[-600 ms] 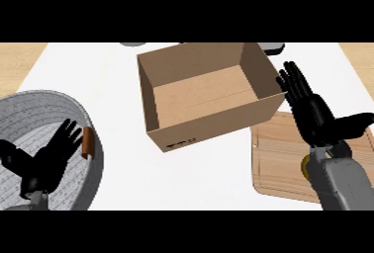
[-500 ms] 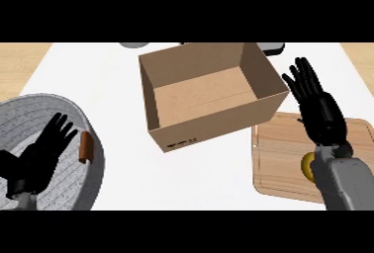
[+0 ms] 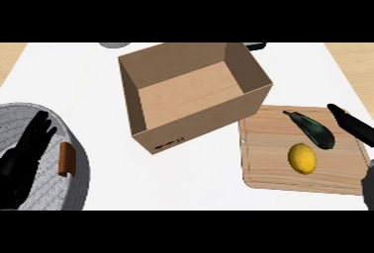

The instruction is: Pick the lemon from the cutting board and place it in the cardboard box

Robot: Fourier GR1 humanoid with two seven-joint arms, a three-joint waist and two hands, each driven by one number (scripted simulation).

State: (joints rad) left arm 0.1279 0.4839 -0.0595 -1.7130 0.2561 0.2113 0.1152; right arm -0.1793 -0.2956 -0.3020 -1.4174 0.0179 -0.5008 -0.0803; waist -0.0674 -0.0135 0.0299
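Observation:
A yellow lemon [image 3: 302,158] lies on the wooden cutting board [image 3: 266,163] at the right, just below a dark green eggplant [image 3: 312,129]. The open cardboard box [image 3: 191,94] stands in the middle of the white counter, nothing inside it. My right hand [image 3: 350,122] shows only as a single black digit and a bit of grey wrist at the right edge, beside the board's far corner and apart from the lemon. My left hand [image 3: 26,150] rests open at the lower left, fingers straight, over the grey basket.
A grey woven basket [image 3: 70,188] with a brown handle [image 3: 67,158] fills the lower left. Two dark and grey objects peek in at the counter's far edge behind the box. Bare white counter lies between the basket and the board.
My right hand has swung off the board to the right edge, uncovering the lemon and eggplant. The view has shifted, and my left hand has drawn further left.

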